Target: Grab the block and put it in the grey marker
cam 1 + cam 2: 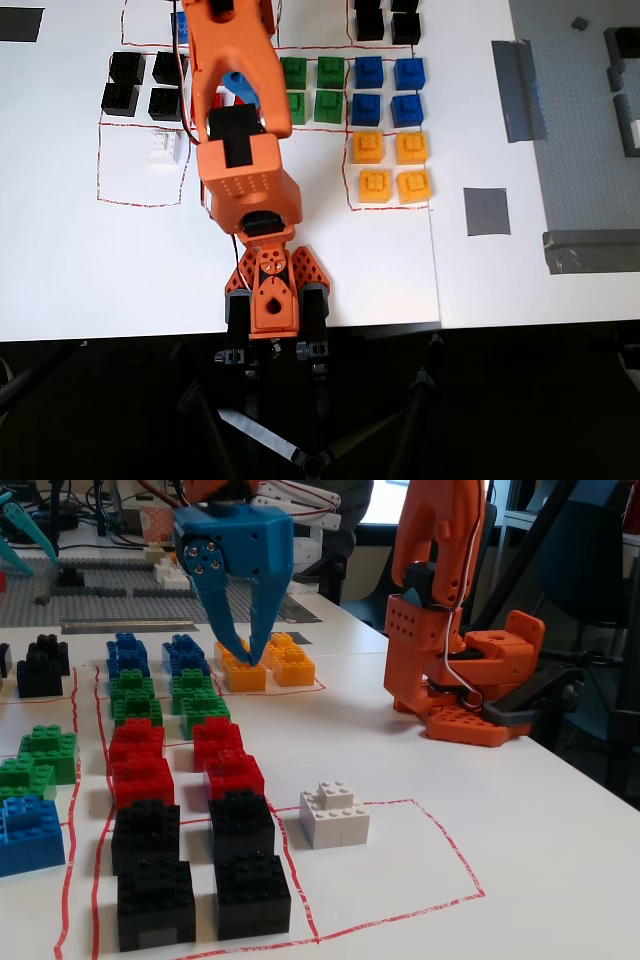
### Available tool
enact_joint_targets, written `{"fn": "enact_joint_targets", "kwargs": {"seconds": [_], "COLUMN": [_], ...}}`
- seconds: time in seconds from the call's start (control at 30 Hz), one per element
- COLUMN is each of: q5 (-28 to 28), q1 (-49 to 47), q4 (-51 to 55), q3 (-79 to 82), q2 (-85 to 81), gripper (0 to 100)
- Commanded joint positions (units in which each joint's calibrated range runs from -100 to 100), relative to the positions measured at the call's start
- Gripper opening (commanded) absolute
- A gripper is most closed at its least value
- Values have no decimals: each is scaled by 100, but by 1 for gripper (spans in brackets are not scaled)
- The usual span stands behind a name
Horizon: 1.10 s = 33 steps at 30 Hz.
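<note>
Blue gripper (243,660) hangs empty above the coloured bricks, fingers shut, so nothing is done yet: the white block (334,813) sits untouched in its red-outlined square (beside the black bricks (245,825)), well apart from the grey marker (486,211).

Black bricks (200,855) nearest in fixed view, then red bricks (185,760), green bricks (165,695), blue bricks (150,652), yellow bricks (265,662) behind. Red marker outlines (440,845) on white table (520,820).
</note>
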Motion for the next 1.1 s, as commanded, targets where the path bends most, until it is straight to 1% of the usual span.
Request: {"fn": "enact_joint_targets", "kwargs": {"seconds": [0.0, 0.13, 0.27, 0.5, 0.6, 0.77, 0.83, 0.93, 1.07], "q5": [39, -112, -166, -576, -703, -1128, -1172, -1289, -1397], "q1": [-96, -271, -662, -1844, -2426, -3374, -3682, -3932, -4032], "q4": [135, 348, 503, 609, 446, -126, -289, -379, -428], "q3": [-395, -413, -413, -332, -123, 558, 767, 921, 731], "q2": [-476, -545, -640, -925, -1218, -1892, -2056, -2004, -1702], "gripper": [0, 0, 0, 0, 0, 0, 0, 0, 1]}}
